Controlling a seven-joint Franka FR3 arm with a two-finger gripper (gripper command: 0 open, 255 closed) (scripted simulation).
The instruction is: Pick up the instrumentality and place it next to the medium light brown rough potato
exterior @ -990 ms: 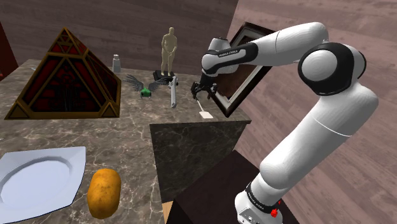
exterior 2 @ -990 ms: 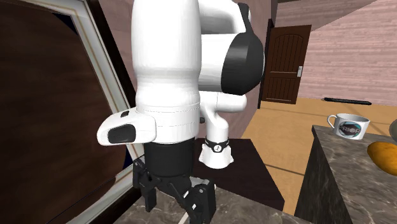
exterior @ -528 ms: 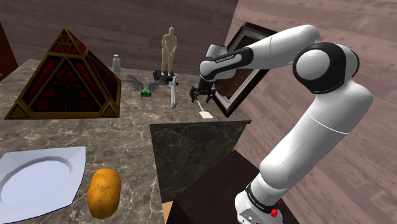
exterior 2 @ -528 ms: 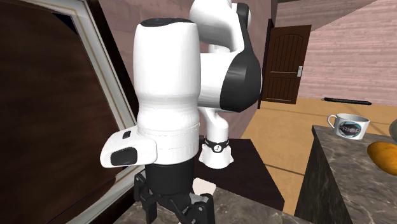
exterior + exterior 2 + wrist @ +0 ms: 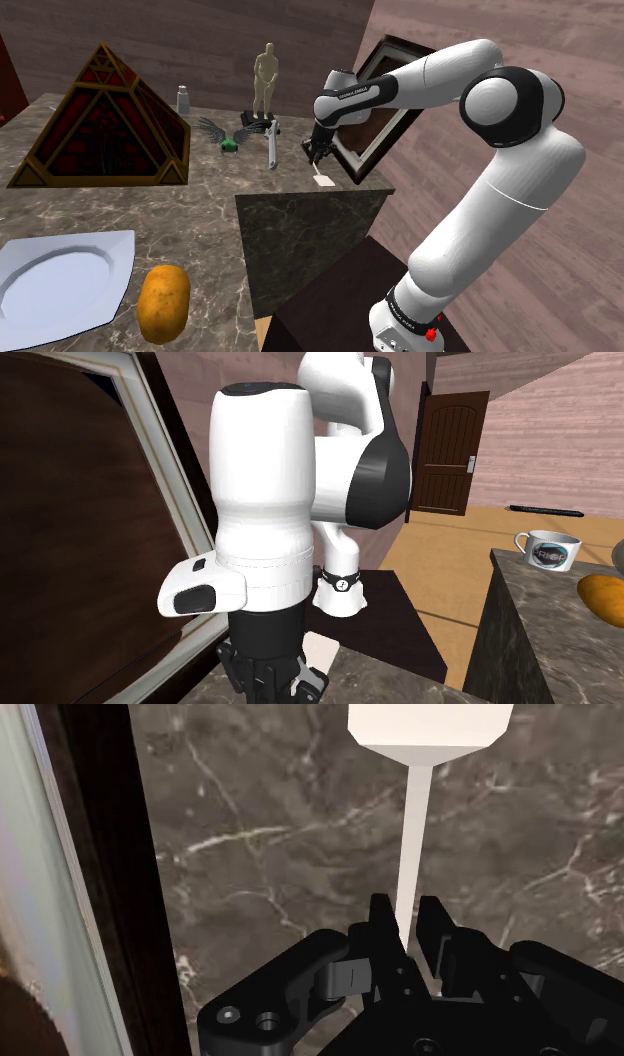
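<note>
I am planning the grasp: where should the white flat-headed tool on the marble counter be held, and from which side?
Grip the thin straight handle of the white tool, coming from above. It seems to lie flat on the counter, and its broad head looks too wide.

even, soft light; crisp, shadowless renders

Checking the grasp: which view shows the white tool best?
The wrist view: the white tool, handle and broad head, sits close up in the gripper. The shoulder view gives a small speck; the second exterior view perhaps a pale patch behind the gripper.
</note>
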